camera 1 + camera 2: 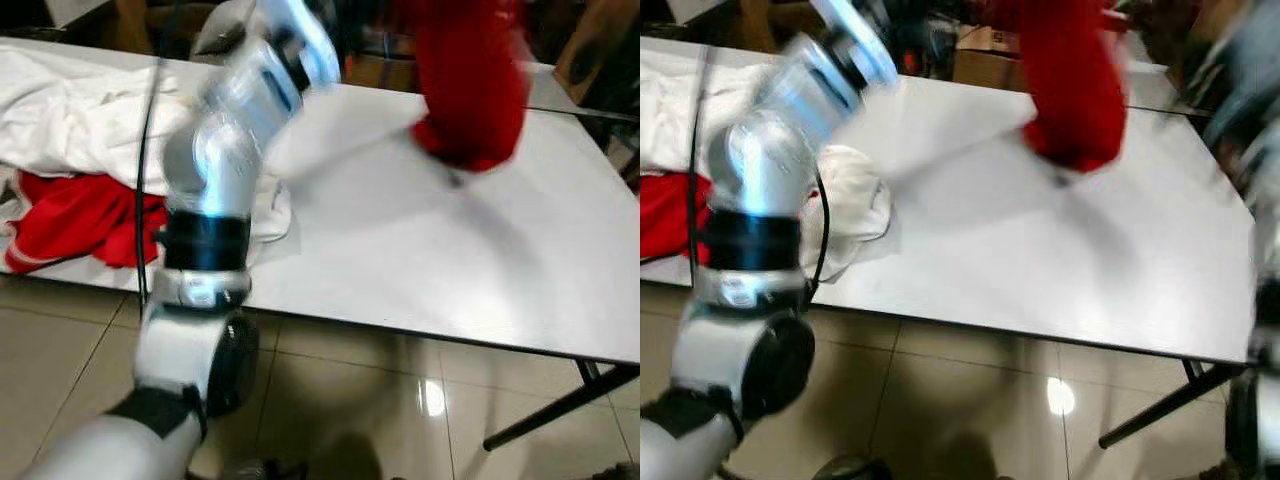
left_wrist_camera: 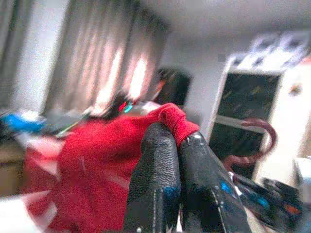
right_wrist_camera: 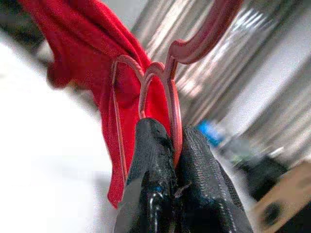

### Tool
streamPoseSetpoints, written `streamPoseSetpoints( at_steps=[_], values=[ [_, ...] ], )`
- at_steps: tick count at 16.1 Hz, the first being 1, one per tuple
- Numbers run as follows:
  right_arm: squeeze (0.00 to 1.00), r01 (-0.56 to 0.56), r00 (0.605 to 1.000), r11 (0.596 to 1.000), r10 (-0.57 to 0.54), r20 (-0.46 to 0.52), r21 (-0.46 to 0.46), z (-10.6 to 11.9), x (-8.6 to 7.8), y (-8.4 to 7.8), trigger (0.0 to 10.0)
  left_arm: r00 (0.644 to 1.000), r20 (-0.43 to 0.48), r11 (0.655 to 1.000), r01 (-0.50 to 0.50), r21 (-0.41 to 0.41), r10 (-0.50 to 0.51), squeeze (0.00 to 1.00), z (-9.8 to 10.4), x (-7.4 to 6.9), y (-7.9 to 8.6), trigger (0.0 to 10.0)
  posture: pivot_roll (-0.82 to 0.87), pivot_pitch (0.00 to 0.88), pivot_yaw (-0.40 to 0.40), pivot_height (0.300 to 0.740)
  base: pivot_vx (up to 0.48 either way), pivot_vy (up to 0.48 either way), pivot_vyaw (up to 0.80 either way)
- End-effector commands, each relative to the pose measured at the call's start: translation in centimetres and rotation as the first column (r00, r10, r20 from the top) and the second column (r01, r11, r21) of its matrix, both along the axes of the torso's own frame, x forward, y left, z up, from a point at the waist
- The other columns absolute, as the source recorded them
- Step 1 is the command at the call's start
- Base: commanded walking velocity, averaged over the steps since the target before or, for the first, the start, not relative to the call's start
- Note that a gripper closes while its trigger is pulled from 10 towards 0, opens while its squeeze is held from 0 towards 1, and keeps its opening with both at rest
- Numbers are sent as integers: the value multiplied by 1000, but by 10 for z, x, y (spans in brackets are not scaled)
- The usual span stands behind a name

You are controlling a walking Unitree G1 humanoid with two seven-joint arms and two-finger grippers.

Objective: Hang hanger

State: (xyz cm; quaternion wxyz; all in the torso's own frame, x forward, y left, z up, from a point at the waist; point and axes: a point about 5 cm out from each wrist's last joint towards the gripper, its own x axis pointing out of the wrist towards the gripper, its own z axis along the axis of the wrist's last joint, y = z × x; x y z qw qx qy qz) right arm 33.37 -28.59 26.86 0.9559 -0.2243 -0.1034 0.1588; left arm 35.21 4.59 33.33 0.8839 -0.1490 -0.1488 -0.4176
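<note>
Hanger, dark red plastic, hook uppermost: held aloft over the far side of the white table, its lower loops pinched between the closed fingers of the right gripper.

Red garment: off the hanger, hanging down from the left gripper so that its lower end reaches close to the tabletop toward the far right; contact with the table cannot be told through blur. One edge of it is clamped between the fingers of the left gripper, which are pressed together on the cloth.

Left arm: silver, raised from the near left and reaching up toward the far side, blurred.

White cloth: heaped on the left end of the table.

Second red cloth: lying at the near left edge of the table, partly under the white heap.

Black cable: running along the left arm.

Tiled floor: glossy, beige, in front of the table.
</note>
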Motion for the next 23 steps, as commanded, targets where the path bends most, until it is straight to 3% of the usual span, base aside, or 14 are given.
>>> streamPoseSetpoints(
  at_steps=[1, 4, 6, 10, 11, 13, 14, 16, 17, 18, 19, 20, 21, 23],
  values=[
    [0, -15, 1000, 1000, 15, -13, -15, -4, -3, 1, 10000, 1000, -12, 999, -7, 53, 8, 0, -8, 0, -11, 10000, -43, 0, -51, 740, 0, 0, 0],
    [0, -95, 961, 993, 73, -267, -71, -66, -46, -9, 10000, 988, -99, 957, -85, 279, 116, 0, -79, 3, -44, 10000, -59, 0, -43, 740, 0, 0, 0],
    [0, -85, 948, 994, 58, -312, -71, -71, -60, -17, 10000, 984, -108, 946, -105, 306, 144, 0, -90, 6, -52, 10000, -74, 0, -32, 740, 0, 0, 0],
    [0, -109, 927, 985, 53, -371, -131, -60, -89, -28, 10000, 979, -65, 930, -159, 332, 191, 0, -89, 15, -59, 10000, -89, 0, -15, 740, 0, 0, 0],
    [0, -82, 922, 981, 7, -386, -177, -51, -99, -38, 10000, 983, -34, 918, -154, 367, 179, 0, -92, 15, -59, 10000, -97, 0, -2, 740, 0, 0, 0],
    [0, -111, 883, 971, -2, -469, -214, -41, -123, -46, 10000, 991, -18, 875, -108, 472, 132, 0, -114, 9, -53, 10000, -101, 0, 5, 740, 0, 0, 0],
    [0, -147, 850, 969, 22, -526, -197, -34, -137, -48, 10000, 981, -43, 849, -141, 509, 189, 0, -131, 11, -46, 10000, -103, 0, 6, 740, 0, 0, 0],
    [0, -159, 844, 977, 61, -533, -141, -21, -147, -52, 10000, 962, -62, 824, -194, 532, 267, 0, -146, 16, -36, 10000, -104, 0, 8, 740, 0, 0, 0],
    [0, -145, 855, 979, 50, -517, -145, -13, -148, -55, 10000, 966, -65, 820, -177, 544, 251, 0, -149, 15, -35, 10000, -105, 0, 8, 740, 0, 0, 0],
    [0, -127, 863, 979, 31, -504, -157, -7, -149, -58, 10000, 977, -89, 832, -114, 542, 192, 298, -152, 11, -36, 10000, -102, 0, 8, 740, 0, 0, 0],
    [0, -111, 870, 978, 10, -494, -176, -3, -149, -60, 10000, 985, -118, 847, -47, 529, 128, 451, -152, 6, -38, 10000, -101, 0, 8, 740, 0, 0, 0],
    [0, -39, 890, 972, -72, -450, -233, 7, -148, -68, 10000, 978, -178, 865, 181, 467, -108, 1000, -151, -15, -45, 10000, -103, 0, 9, 740, 0, 0, 0],
    [0, 40, 901, 970, -138, -412, -238, 12, -143, -72, 10000, 945, -195, 816, 326, 477, -264, 1000, -150, -34, -48, 10000, -103, 0, 6, 740, 0, 0, 0],
    [0, 81, 910, 975, -158, -385, -208, 10, -136, -67, 10000, 900, -214, 759, 436, 484, -380, 1000, -149, -51, -46, 10000, -96, 0, 5, 740, 0, 0, 0]
  ],
)
